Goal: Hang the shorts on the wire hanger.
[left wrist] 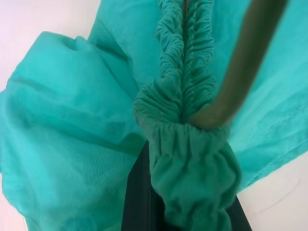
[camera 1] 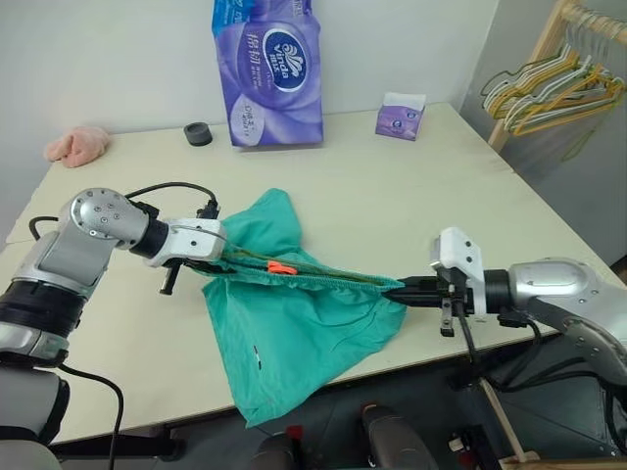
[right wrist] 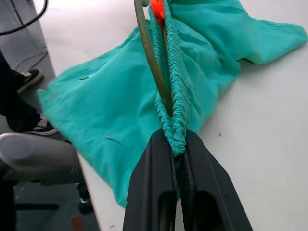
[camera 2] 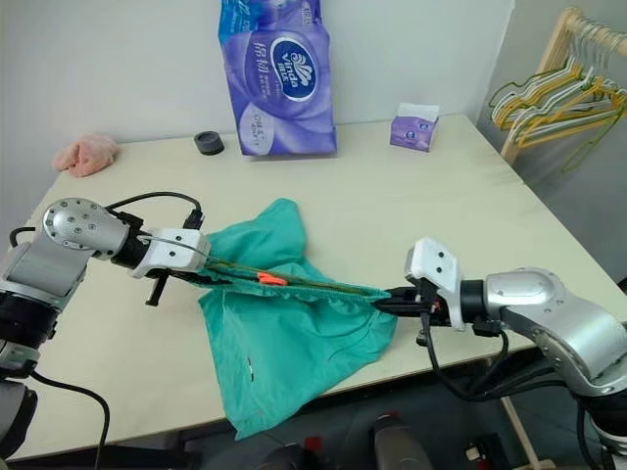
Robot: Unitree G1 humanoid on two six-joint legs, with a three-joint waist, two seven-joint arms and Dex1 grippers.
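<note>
Left eye view: both arms reach in over the near edge of a pale table (camera 1: 411, 186), the left arm angled downward and inward, the right arm held nearly level and pointing across toward the left one. Stretched between them are the teal shorts (camera 1: 294, 323), their gathered waistband pulled into a taut line from one pincer to the other, with one leg sagging below and spilling over the table's front edge and the other lying on the table behind the waistband. The left pincer (camera 1: 217, 257) is clamped on one end of the waistband; the right pincer (camera 1: 400, 290) is clamped on the opposite end. In the right wrist view its two black fingers (right wrist: 154, 187) press together on the bunched elastic. The wire hanger (right wrist: 150, 53), thin and olive-green, runs along the waistband between the two pincers, its wire emerging from the gathered fabric just beyond each grip. A small orange tag (camera 1: 281, 266) shows on the waistband nearer the left pincer.

Well beyond the pincers, along the far side of the table against a pale wall, stand a purple pack of tissue rolls (camera 1: 266, 73), a small purple tissue box (camera 1: 401, 117), a black roll of tape (camera 1: 198, 134) and a pink cloth lump (camera 1: 77, 145). Off past the right arm, a wooden rack (camera 1: 545, 49) carries more hangers (camera 1: 549, 93).
</note>
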